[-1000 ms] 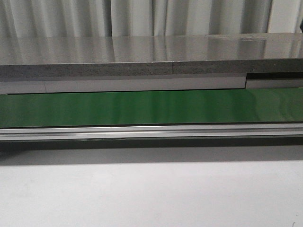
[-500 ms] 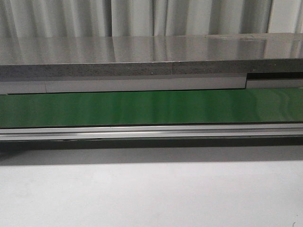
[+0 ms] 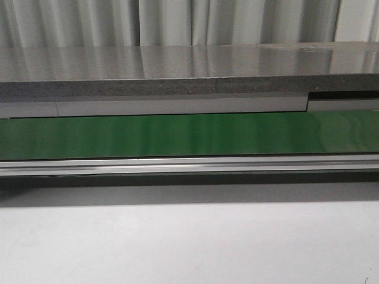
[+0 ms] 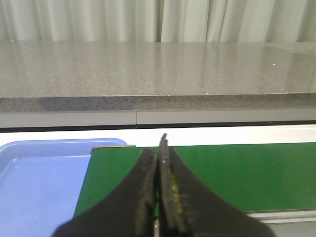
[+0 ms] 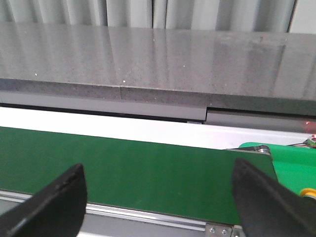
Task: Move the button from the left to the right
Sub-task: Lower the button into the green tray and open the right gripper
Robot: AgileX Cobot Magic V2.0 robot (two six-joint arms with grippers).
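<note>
While the button cannot be confirmed anywhere in the front view, the main risk is a reach made on a poor fix.

Far left, a blue tray (image 4: pixel 34 173) lies touching the end of the green belt (image 4: pixel 237 173); its raised rim could catch a low sweep. The left end effector (image 4: pixel 159 153) hangs over that belt end with its jaws pressed together, holding nothing, so it must open before any pick.

Along the middle, the belt is bare. It is hemmed by the stone ledge (image 3: pixel 189 89) behind and the aluminium rail (image 3: pixel 189 164) in front, with the white bench (image 3: pixel 189 248) nearer the robot. There is room above the belt but little at its sides.

To the right, the right end effector (image 5: pixel 158 170) is spread wide and empty. A yellow rounded fragment cut off by the frame edge is probably the button (image 5: pixel 309 192), near the belt's roller end, where a nudge could tip it off.
</note>
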